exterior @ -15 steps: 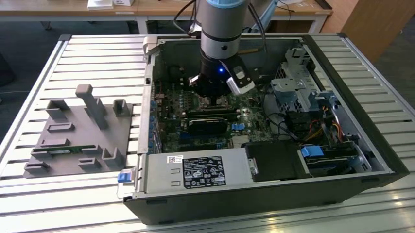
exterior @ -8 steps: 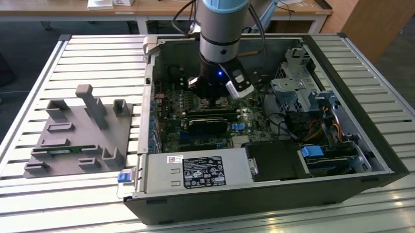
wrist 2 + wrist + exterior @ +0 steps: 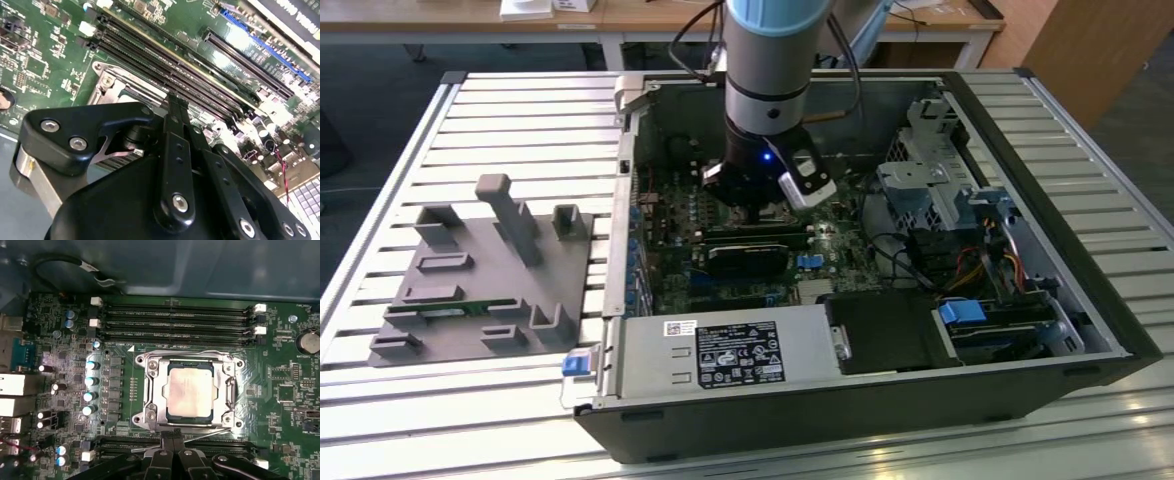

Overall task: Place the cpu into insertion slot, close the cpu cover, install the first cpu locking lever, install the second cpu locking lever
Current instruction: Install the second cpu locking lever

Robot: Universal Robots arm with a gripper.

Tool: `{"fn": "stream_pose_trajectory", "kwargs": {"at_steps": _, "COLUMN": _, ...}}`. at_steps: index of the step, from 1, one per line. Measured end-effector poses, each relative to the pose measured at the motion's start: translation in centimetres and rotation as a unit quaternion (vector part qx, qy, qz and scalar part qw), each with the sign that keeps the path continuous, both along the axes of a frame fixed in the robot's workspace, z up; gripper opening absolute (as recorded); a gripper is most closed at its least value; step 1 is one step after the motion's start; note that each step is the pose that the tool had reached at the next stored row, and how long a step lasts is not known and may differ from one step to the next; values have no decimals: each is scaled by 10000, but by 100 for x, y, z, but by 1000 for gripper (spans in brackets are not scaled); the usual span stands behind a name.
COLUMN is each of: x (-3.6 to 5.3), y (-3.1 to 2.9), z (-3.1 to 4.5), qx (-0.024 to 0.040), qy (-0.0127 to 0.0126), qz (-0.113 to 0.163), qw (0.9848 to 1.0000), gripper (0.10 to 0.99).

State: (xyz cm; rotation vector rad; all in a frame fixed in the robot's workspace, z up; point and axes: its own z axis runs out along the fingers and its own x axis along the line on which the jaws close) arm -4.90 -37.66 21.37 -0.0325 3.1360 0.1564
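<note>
The cpu sits in the insertion slot just ahead of the gripper, with the cpu cover (silver frame) closed flat around it. The fingers are pressed together, gripping nothing.

Silvery-beige cpu, silver cpu cover, green motherboard.

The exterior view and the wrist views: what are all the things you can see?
Black open computer case: one, on the slatted metal table.
Green motherboard: one, inside the case.
Silvery-beige square cpu: one, seated in its socket.
Silver metal cpu cover: one, closed around the cpu.
Long black memory slots: several, beside the socket.
Grey plastic fixture: one, at the exterior view's left.
Black gripper: one, just beside the cover's edge.
</note>
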Motion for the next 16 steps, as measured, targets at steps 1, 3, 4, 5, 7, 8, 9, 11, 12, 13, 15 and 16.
{"fn": "stream_pose_trajectory", "kwargs": {"at_steps": 1, "x": -1, "y": 0, "z": -15, "qx": 5, "qy": 0, "qz": 0, "qw": 10000, "gripper": 118}}
{"fn": "stream_pose_trajectory", "kwargs": {"at_steps": 3, "x": -3, "y": 0, "z": -38, "qx": 20, "qy": 0, "qz": 1, "qw": 10000, "gripper": 118}}
{"fn": "stream_pose_trajectory", "kwargs": {"at_steps": 4, "x": -6, "y": -1, "z": -43, "qx": 31, "qy": 0, "qz": 0, "qw": 10000, "gripper": 118}}
{"fn": "stream_pose_trajectory", "kwargs": {"at_steps": 5, "x": -10, "y": -6, "z": -45, "qx": 63, "qy": 0, "qz": 0, "qw": 10000, "gripper": 118}}
{"fn": "stream_pose_trajectory", "kwargs": {"at_steps": 7, "x": -20, "y": -30, "z": -47, "qx": 193, "qy": 0, "qz": 0, "qw": 9998, "gripper": 118}}
{"fn": "stream_pose_trajectory", "kwargs": {"at_steps": 8, "x": -25, "y": -44, "z": -47, "qx": 256, "qy": 0, "qz": 0, "qw": 9997, "gripper": 118}}
{"fn": "stream_pose_trajectory", "kwargs": {"at_steps": 9, "x": -30, "y": -61, "z": -47, "qx": 303, "qy": 0, "qz": 0, "qw": 9995, "gripper": 118}}
{"fn": "stream_pose_trajectory", "kwargs": {"at_steps": 11, "x": -42, "y": -91, "z": -48, "qx": 328, "qy": -1, "qz": 0, "qw": 9995, "gripper": 118}}
{"fn": "stream_pose_trajectory", "kwargs": {"at_steps": 12, "x": -47, "y": -103, "z": -48, "qx": 329, "qy": -1, "qz": 0, "qw": 9995, "gripper": 118}}
{"fn": "stream_pose_trajectory", "kwargs": {"at_steps": 13, "x": -54, "y": -116, "z": -48, "qx": 329, "qy": -1, "qz": -1, "qw": 9995, "gripper": 118}}
{"fn": "stream_pose_trajectory", "kwargs": {"at_steps": 15, "x": -73, "y": -144, "z": -48, "qx": 329, "qy": 0, "qz": 0, "qw": 9995, "gripper": 118}}
{"fn": "stream_pose_trajectory", "kwargs": {"at_steps": 16, "x": -89, "y": -158, "z": -49, "qx": 331, "qy": -1, "qz": 0, "qw": 9995, "gripper": 118}}
